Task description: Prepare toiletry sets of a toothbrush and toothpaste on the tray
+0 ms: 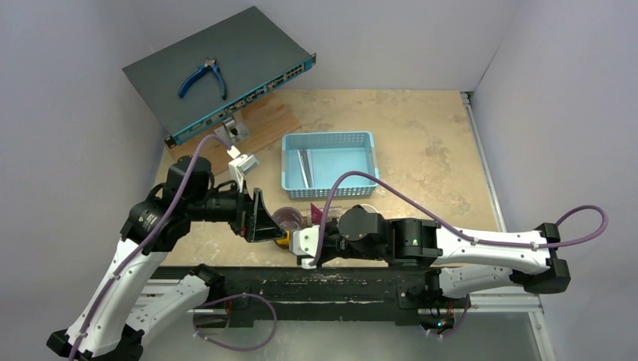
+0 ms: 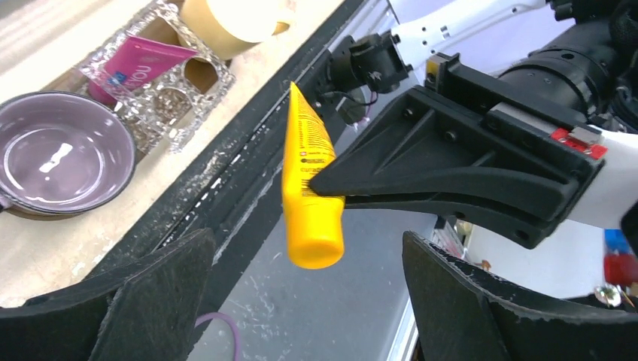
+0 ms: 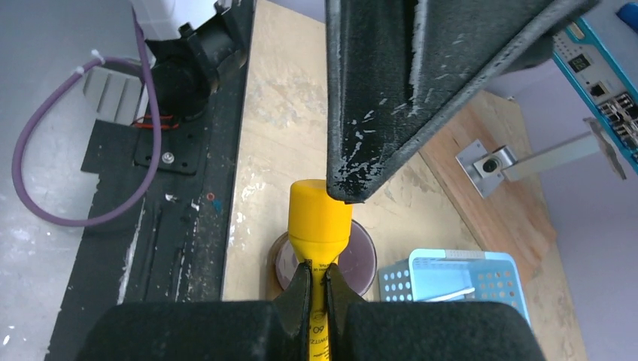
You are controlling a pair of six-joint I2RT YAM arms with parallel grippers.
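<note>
- Two grippers meet at the yellow tube [image 2: 303, 131], which hangs in the air over the near edge of the table [image 1: 421, 143], resting on nothing.
- We see the right gripper [image 3: 316, 284] clamped on the tube's body a little behind the cap. The cap points away from that gripper and the crimped end runs back toward its wrist.
- The left gripper [image 2: 307, 259] is spread wide, with one finger on either side of the cap end. In the right wrist view a left fingertip [image 3: 353, 169] stands just beside the cap; we cannot tell whether it touches.
- We judge the tube light and soft. Its thin wall over paste would dent under a hard squeeze, and it may slide between smooth pads.
- We take the cap and shoulder to be the stiff part. We would take hold there, or on the body right next to the shoulder, across the tube's flat sides and with modest force.
- The crimped tail looks thin and floppy, and we think a grip there would let the tube swing.
- The pink tube [image 2: 139, 64] lies in a silver holder [image 2: 171, 113] beside a purple bowl [image 2: 64, 154].
- The brushes [image 1: 305, 167] lie in the blue basket [image 1: 329, 189], apart from both grippers.
- We cannot pick out the tray with certainty.
</note>
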